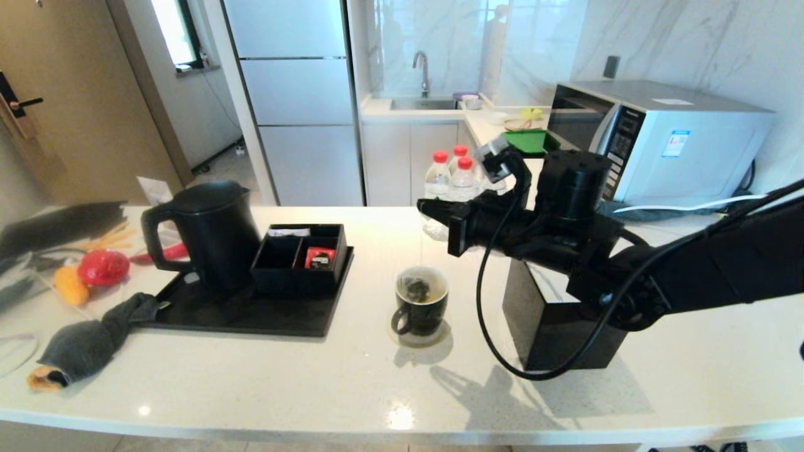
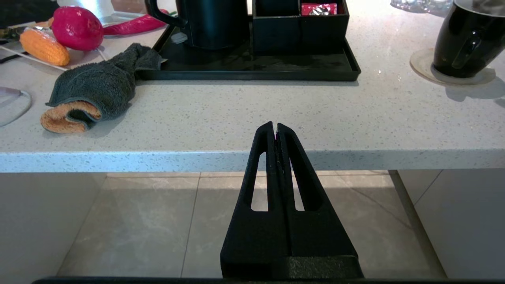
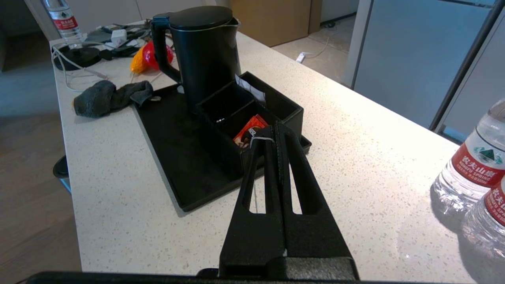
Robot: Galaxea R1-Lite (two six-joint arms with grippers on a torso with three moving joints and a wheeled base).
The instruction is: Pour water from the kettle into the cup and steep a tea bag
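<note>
The black cup (image 1: pixel 421 301) stands on a round coaster in the middle of the counter. It holds pale yellowish water (image 1: pixel 434 294), and the grey-green tea bag (image 1: pixel 416 287) sits inside it. A thin white string (image 3: pixel 258 138) rises from the bag to my right gripper (image 1: pixel 428 210), which hovers above the cup and is shut on that string. The black kettle (image 1: pixel 207 232) stands upright on the black tray (image 1: pixel 251 317), left of the cup. My left gripper (image 2: pixel 275 126) is parked just off the counter's front edge, shut and empty.
A black compartment box (image 1: pixel 301 251) with a red packet (image 1: pixel 320 257) shares the tray. A grey towel (image 1: pixel 94 339) and toy fruit (image 1: pixel 100 267) lie at the left. A black tissue box (image 1: pixel 553 314) sits under my right arm, with water bottles (image 1: pixel 452 176) and a microwave (image 1: pixel 678 138) behind.
</note>
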